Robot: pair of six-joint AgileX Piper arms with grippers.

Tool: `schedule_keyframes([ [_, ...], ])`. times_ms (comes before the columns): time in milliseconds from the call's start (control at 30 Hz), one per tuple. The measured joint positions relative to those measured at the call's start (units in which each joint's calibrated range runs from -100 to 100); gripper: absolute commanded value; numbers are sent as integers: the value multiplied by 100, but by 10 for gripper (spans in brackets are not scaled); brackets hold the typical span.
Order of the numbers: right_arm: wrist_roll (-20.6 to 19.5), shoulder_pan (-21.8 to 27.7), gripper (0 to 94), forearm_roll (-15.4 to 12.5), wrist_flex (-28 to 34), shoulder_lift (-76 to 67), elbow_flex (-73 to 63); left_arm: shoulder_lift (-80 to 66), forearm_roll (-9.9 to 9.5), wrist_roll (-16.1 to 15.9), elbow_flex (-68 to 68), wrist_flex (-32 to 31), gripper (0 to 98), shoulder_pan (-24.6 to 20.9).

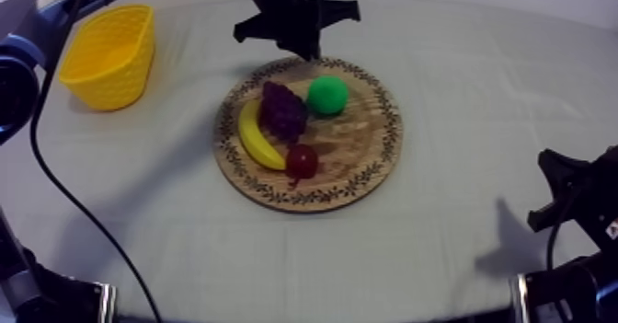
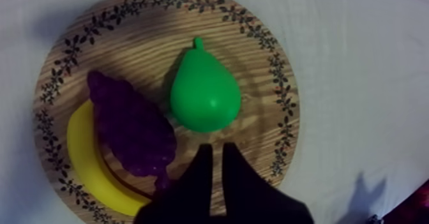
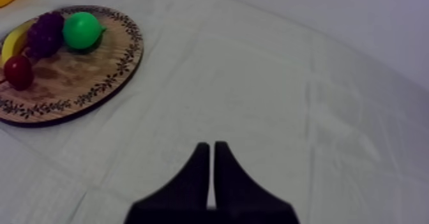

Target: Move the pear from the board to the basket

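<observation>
The green pear (image 1: 327, 95) lies on the far side of the round wooden board (image 1: 368, 161), beside the purple grapes (image 1: 282, 110). My left gripper (image 1: 311, 52) hangs over the board's far rim, just behind the pear. In the left wrist view its fingers lie together as a narrow wedge (image 2: 216, 151), shut on nothing, a short way from the pear's (image 2: 204, 92) round end. The yellow basket (image 1: 108, 55) stands at the far left of the table. My right gripper (image 3: 212, 149) is shut over bare cloth, well away from the board (image 3: 76, 80).
A banana (image 1: 257, 141) and a small red fruit (image 1: 302, 161) also lie on the board, on its left and near sides. My right arm (image 1: 575, 193) rests at the table's right edge. Bare cloth lies between the board and the basket.
</observation>
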Motion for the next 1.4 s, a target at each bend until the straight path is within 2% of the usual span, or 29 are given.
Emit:
schedule_keyframes([
  [200, 3, 0, 4, 0, 0, 0, 0, -29, -26, 16, 0, 75, 293, 26],
  [567, 8, 0, 4, 0, 0, 0, 0, -21, 2, -90, -14, 53, 739, 87],
  [733, 8, 0, 4, 0, 0, 0, 0, 46, -17, -79, -6, 22, 896, 106],
  [867, 12, 0, 4, 0, 0, 0, 0, 171, -40, -6, 0, 33, 941, 111],
  [1100, 12, 0, 4, 0, 0, 0, 0, 572, -122, 84, -448, 199, 957, 107],
  [1400, 9, 0, 4, 0, 0, 0, 0, 1670, -172, 87, -1653, 811, 958, 57],
])
